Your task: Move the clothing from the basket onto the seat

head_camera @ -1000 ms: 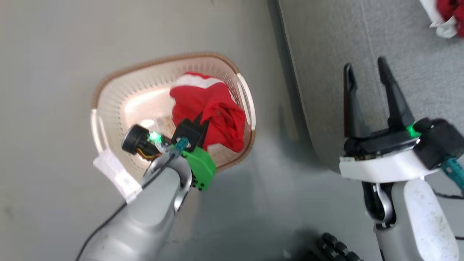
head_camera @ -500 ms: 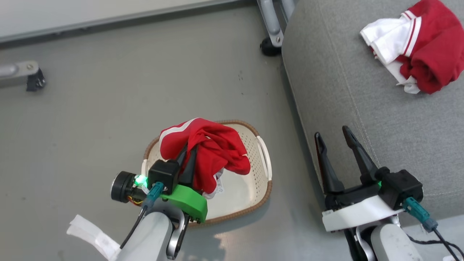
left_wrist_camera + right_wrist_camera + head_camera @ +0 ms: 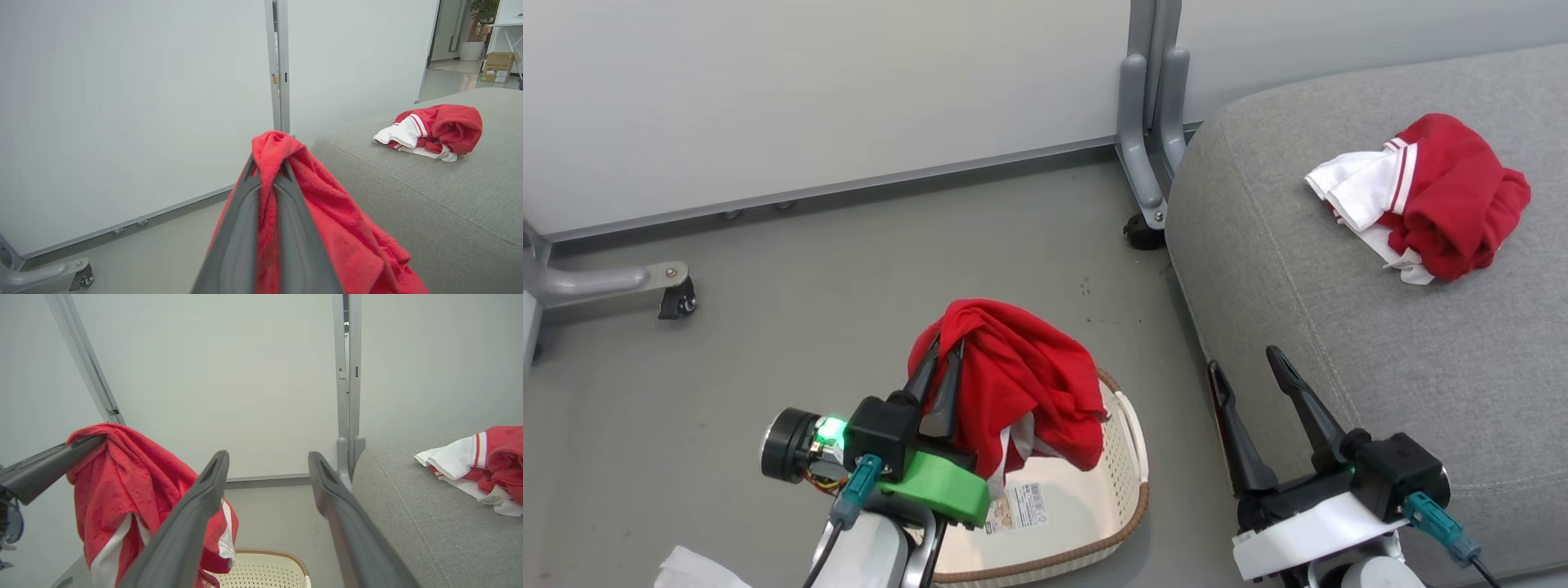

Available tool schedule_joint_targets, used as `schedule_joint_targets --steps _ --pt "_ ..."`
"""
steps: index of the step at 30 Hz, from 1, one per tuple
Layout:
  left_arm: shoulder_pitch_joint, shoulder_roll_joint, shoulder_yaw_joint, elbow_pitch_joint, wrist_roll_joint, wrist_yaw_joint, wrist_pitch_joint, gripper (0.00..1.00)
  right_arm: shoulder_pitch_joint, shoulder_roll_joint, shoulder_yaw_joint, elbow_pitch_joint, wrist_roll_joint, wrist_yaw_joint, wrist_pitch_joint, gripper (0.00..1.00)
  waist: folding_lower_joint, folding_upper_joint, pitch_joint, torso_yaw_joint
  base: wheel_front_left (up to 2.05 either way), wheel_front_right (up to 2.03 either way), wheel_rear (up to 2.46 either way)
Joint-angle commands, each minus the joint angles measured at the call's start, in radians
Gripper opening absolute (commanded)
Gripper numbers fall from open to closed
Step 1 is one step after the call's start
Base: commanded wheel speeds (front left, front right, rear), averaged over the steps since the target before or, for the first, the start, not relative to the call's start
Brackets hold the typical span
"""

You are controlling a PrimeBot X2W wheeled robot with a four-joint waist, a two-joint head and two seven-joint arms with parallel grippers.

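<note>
My left gripper [image 3: 947, 351] is shut on a red garment [image 3: 1021, 384] with white panels, held up above the cream basket [image 3: 1127, 457], its lower folds hanging over the basket's inside. The left wrist view shows the cloth [image 3: 327, 204] pinched between the two fingers and draped to the right. A second red and white garment [image 3: 1437, 204] lies bunched on the grey seat [image 3: 1339, 327] at the right. Beside the seat's near left edge my right gripper [image 3: 1245, 359] stands open, with nothing between its fingers.
A grey partition wall runs along the back, with a castered foot [image 3: 1147, 163] touching the seat's far left corner and another foot [image 3: 621, 282] at the far left. A white paper scrap [image 3: 698, 567] is fixed to my left arm. The floor is grey.
The head camera has tilted up, shifting the whole picture. My left gripper has lifted the red garment out of the basket. The right gripper has stayed open.
</note>
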Motion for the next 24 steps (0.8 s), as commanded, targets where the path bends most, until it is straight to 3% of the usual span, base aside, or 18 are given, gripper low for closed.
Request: schedule_joint_targets --steps 1,11,24 --pt "0.014 -0.002 0.006 -0.012 0.016 -0.001 0.000 0.00 0.011 -0.003 0.005 0.003 -0.005 -0.001 -0.003 1.00 0.0001 0.0000 -0.011 0.004 0.00 0.00 0.00" --pt "-0.021 -0.006 -0.018 -0.036 0.016 -0.023 -0.001 0.00 0.001 -0.004 0.035 0.004 -0.038 -0.001 -0.003 1.00 0.0001 0.0000 -0.007 0.008 0.00 0.00 0.00" --pt "-0.100 -0.014 -0.133 -0.060 0.011 -0.044 0.010 0.00 -0.076 -0.049 0.234 0.085 -0.002 -0.001 -0.003 1.00 0.0001 0.0000 0.003 0.033 0.00 0.00 0.00"
